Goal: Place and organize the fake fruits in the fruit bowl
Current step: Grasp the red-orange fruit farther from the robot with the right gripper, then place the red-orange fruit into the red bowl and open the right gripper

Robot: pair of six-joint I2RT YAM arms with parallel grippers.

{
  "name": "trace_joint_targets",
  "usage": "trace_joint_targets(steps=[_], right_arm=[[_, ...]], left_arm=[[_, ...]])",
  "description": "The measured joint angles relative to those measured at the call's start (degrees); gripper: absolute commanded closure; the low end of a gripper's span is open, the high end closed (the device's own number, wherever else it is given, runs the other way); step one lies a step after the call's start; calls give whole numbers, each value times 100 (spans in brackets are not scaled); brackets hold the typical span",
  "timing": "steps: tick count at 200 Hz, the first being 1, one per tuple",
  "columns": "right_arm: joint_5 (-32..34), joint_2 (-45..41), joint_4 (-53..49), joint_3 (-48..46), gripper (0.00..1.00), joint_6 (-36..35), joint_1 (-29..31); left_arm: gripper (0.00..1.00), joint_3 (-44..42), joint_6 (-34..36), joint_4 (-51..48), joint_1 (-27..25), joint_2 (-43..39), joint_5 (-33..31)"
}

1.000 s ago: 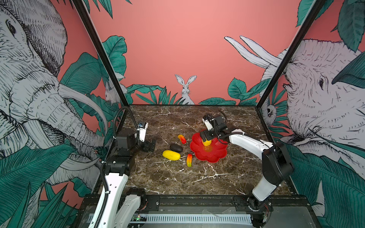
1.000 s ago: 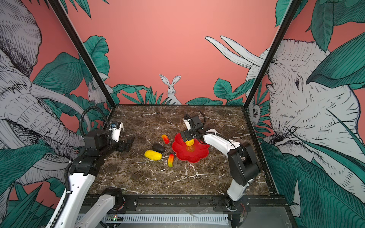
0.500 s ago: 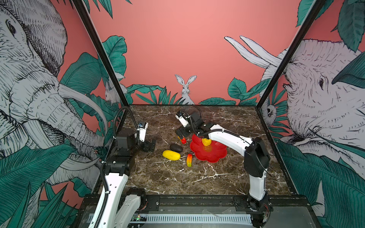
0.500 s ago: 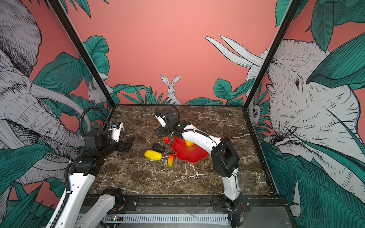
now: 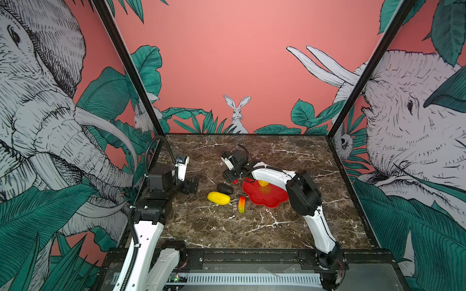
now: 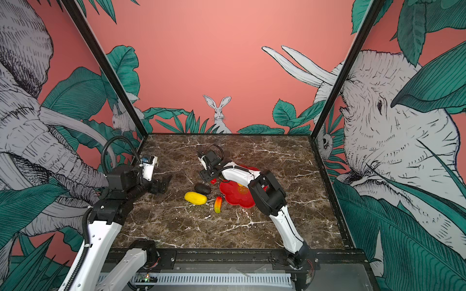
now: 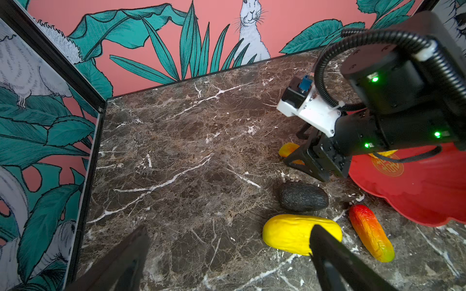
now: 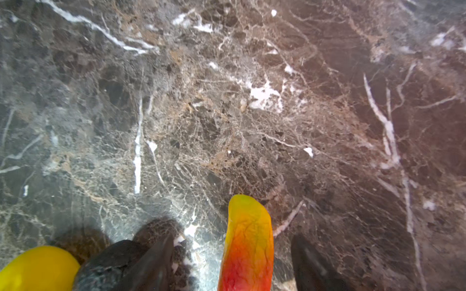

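The red flower-shaped fruit bowl [image 5: 267, 201] [image 6: 234, 199] [image 7: 416, 201] holds the bumpy yellow fruit [image 5: 263, 182]. Left of the bowl on the marble lie the dark oval [image 5: 225, 188] [image 7: 303, 196], the oblong yellow fruit [image 5: 219, 198] [image 7: 290, 235] and a slim red-orange-green fruit [image 5: 241, 204] [image 7: 370, 233]. My right gripper [image 5: 233, 176] [image 8: 233, 238] is low over the other slim fruit [image 8: 248, 244] [image 7: 288, 149] at the bowl's far-left edge. Its fingers straddle that fruit with gaps on both sides. My left gripper [image 5: 193, 185] [image 7: 229, 228] is open and empty, left of the fruits.
The black frame posts and painted walls close in the marble table [image 5: 227, 234] on three sides. The right arm's white forearm [image 5: 272, 173] reaches across the bowl's far side.
The right gripper released the bumpy yellow fruit into the bowl, swung left and came down around the slim fruit. Its jaws have narrowed. The left arm has not moved.
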Motion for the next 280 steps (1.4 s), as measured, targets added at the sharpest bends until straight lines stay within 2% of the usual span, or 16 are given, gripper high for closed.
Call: trace_joint_targets(steps=[58, 84, 129, 160, 185, 219, 255, 280], right_arm=[[7, 249, 2, 101, 40, 50, 0], [7, 341, -11, 149, 51, 87, 0], [7, 352, -15, 170, 77, 66, 0], [9, 155, -166, 133, 83, -70, -4], [-7, -599, -203, -260, 84, -216, -39], [42, -2400, 20, -1327, 84, -345, -227], [321, -3960, 214, -2728, 84, -302, -905], [457, -4496, 116, -3694, 84, -179, -1506]], left_arm=[[0, 0, 0, 0, 0, -4, 0], [0, 0, 0, 0, 0, -7, 0], [0, 0, 0, -2, 0, -13, 0], [0, 0, 0, 0, 0, -15, 0], [0, 0, 0, 0, 0, -15, 0], [0, 0, 0, 0, 0, -15, -4], [0, 0, 0, -2, 0, -31, -4], [0, 0, 0, 0, 0, -66, -2]])
